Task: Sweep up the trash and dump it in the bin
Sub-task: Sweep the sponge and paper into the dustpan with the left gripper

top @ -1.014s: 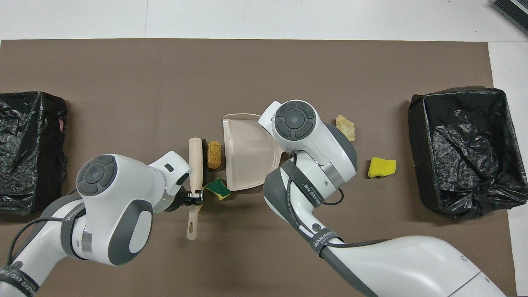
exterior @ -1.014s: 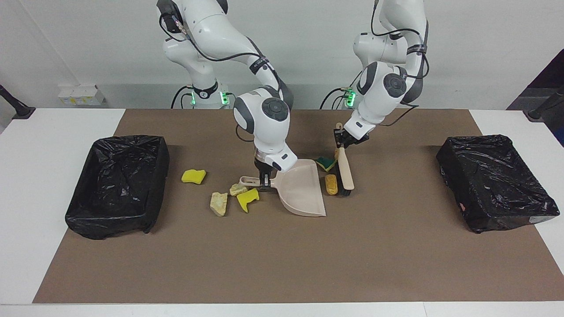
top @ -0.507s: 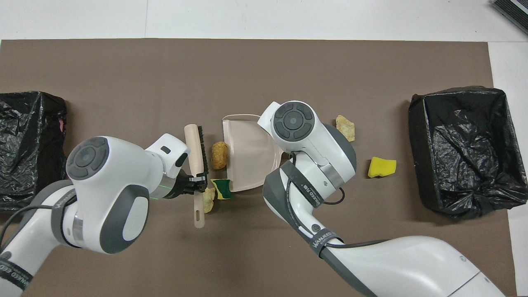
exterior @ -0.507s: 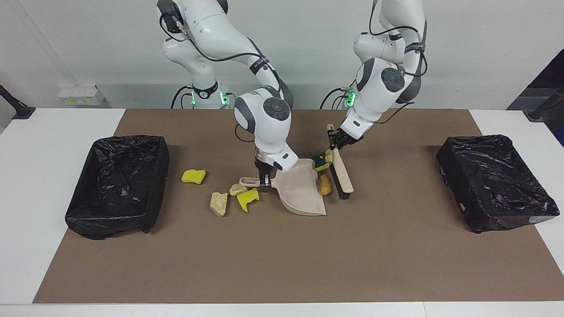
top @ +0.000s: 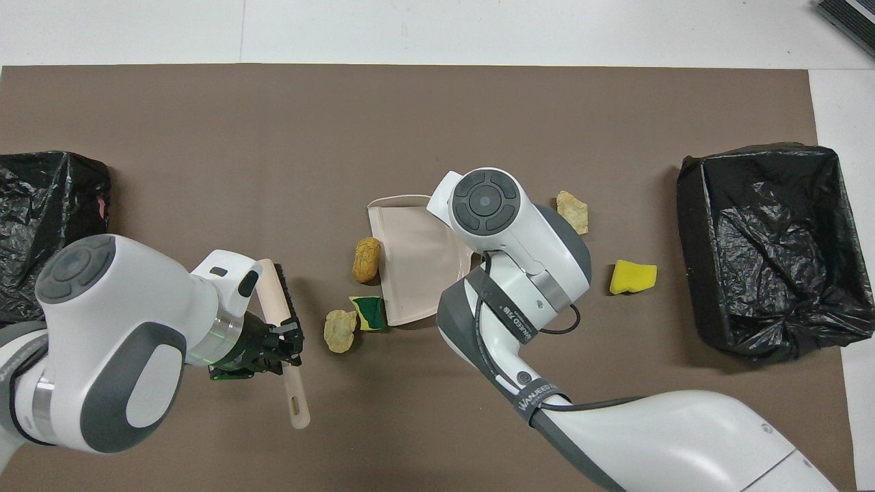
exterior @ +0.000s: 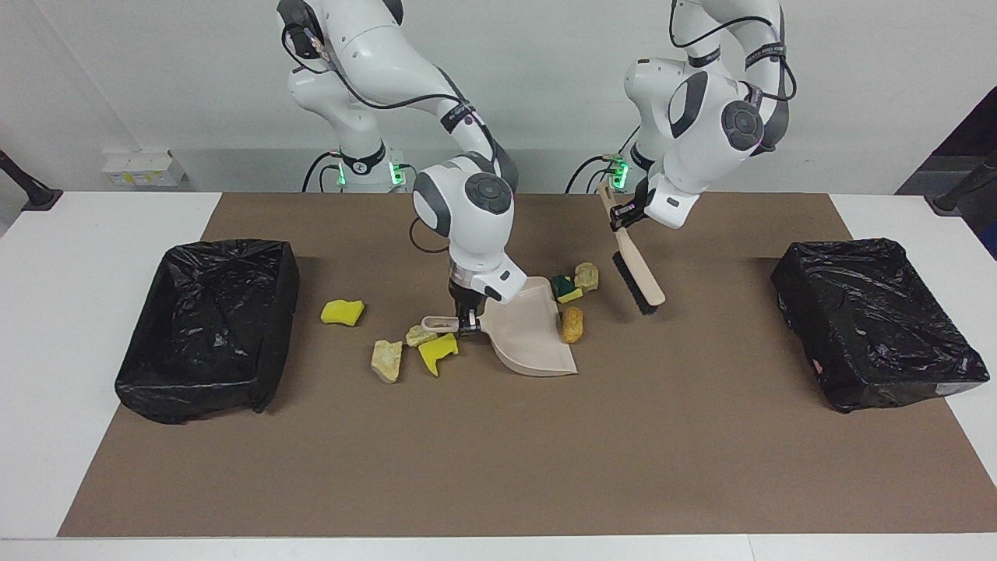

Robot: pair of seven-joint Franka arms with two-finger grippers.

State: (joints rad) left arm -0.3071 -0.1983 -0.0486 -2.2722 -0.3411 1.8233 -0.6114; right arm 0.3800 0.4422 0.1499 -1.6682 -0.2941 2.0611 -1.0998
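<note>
My right gripper [exterior: 466, 322] is shut on the handle of the beige dustpan [exterior: 530, 335], which rests on the brown mat; its wrist hides the handle from overhead. An orange-brown trash chunk [exterior: 572, 324] lies against the pan's edge, with a green-backed yellow chunk [exterior: 565, 287] and a beige chunk [exterior: 586, 275] nearer the robots. My left gripper [exterior: 621, 214] is shut on the wooden brush [exterior: 639, 273], tilted above the mat beside these chunks, toward the left arm's end. Near the pan's handle lie two yellow chunks [exterior: 438, 352] [exterior: 342, 312] and two beige ones [exterior: 387, 361] [exterior: 420, 335].
A black-lined bin [exterior: 195, 389] stands at the right arm's end of the mat, and another bin [exterior: 880, 382] at the left arm's end. Bare mat [exterior: 498, 467] stretches farther from the robots than the dustpan.
My left gripper lifted the brush away from the dustpan toward the left arm's end. That uncovered a beige chunk, and the orange-brown chunk now lies against the pan. The right arm barely moved.
</note>
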